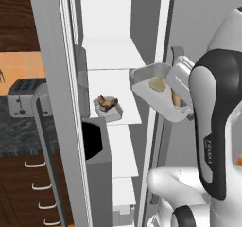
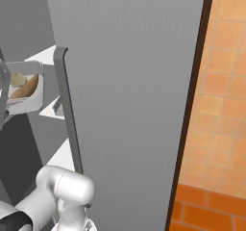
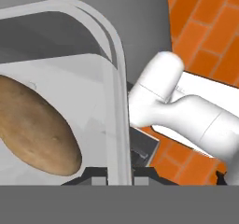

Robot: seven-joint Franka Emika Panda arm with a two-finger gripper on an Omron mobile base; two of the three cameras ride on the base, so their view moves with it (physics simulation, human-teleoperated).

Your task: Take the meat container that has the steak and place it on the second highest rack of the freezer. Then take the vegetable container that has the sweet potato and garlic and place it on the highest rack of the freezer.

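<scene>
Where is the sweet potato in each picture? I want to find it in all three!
Left base view: the sweet potato lies in the tilted vegetable container, right of centre, beside the garlic.
Right base view: at the far left edge, upper part, in the same container.
Hand view: the big brown shape at lower left.
Shared landmark: the container's pale rim around it.

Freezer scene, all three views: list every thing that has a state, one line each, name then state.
freezer: door open, shelves exposed.
meat container: resting on a freezer shelf, steak inside.
vegetable container: lifted off any shelf, tilted, beside the shelves.
sweet potato: lying inside the vegetable container.
garlic: inside the same container, next to the sweet potato.
hand: closed on the vegetable container's rim.
</scene>
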